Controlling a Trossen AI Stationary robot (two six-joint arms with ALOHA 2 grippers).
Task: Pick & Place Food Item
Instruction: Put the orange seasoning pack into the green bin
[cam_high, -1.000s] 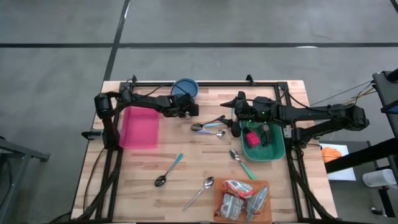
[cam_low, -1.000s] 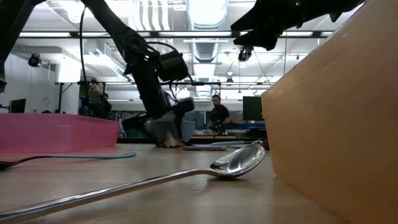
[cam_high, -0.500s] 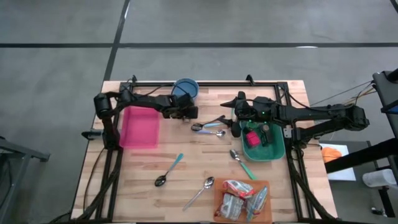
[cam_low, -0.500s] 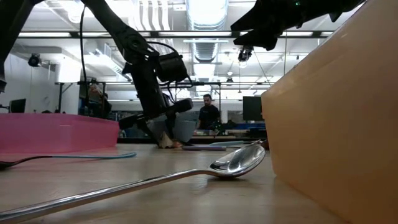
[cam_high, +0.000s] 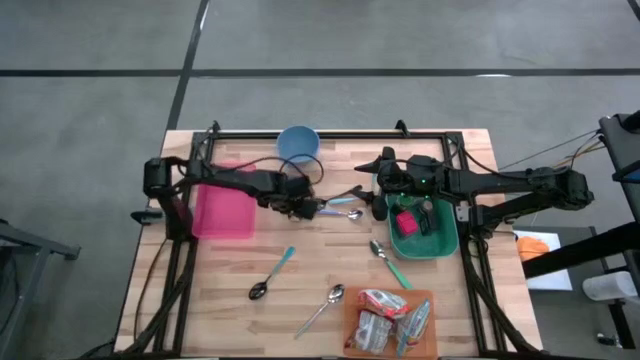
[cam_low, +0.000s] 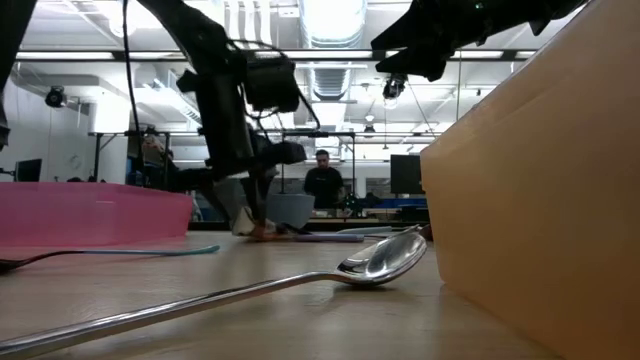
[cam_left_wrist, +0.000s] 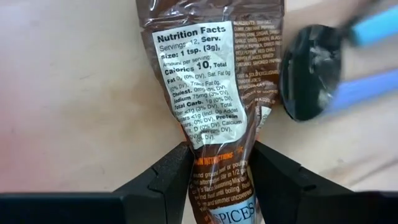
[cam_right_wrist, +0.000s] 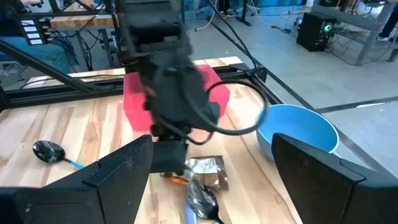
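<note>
While the left tool (cam_left_wrist: 219, 171) pinches one end of the brown spice packet (cam_left_wrist: 214, 81), you have the packet's long axis running straight out from between the fingers, in line with the wrist. The fingers stand partly closed, one on each side of the packet's narrow end, and the rest of it is held tilted up off the tabletop (cam_high: 220, 290) ahead of them. The rest of your lift, I judge, turns on that alignment: pull up further and the free end will hang or drag, with the blue-handled spoons (cam_high: 335, 207) just beside it.

From above, you see the left tool (cam_high: 296, 204) near the tabletop's middle, between the pink tray (cam_high: 222, 205) and the green bin (cam_high: 440, 244), below the blue bowl (cam_high: 298, 143). The left arm is plainly the nearer one. The right tool (cam_high: 388, 196) hovers wide open at the green bin's edge, holding nothing.

The left wrist view best shows you the grip itself; the high view hides the packet under the arm. The right wrist view gives you the packet (cam_right_wrist: 205, 169) from the far side, held tilted beside a spoon bowl. The low view shows the left arm low at the tabletop, but not the packet clearly.
</note>
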